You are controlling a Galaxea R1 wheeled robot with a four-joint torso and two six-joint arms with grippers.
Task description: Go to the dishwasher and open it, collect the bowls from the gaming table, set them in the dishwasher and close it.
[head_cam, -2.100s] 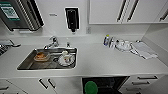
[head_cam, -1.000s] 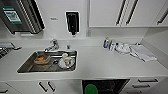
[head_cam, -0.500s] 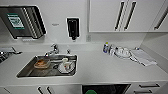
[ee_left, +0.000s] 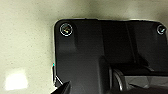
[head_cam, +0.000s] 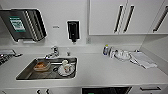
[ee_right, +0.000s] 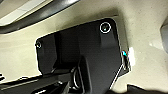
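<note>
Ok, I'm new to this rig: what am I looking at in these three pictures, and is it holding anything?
The top picture comes from a camera high on the robot, looking down at a kitchen counter. Its steel sink holds an orange container and white dishes. A tap, a black wall dispenser, a bottle and cloths are there too. The dark strip at the lower edge looks like the dishwasher. The other two pictures come from the wrists: the dark plate is the robot's own. Whether it holds anything can't be told.
</note>
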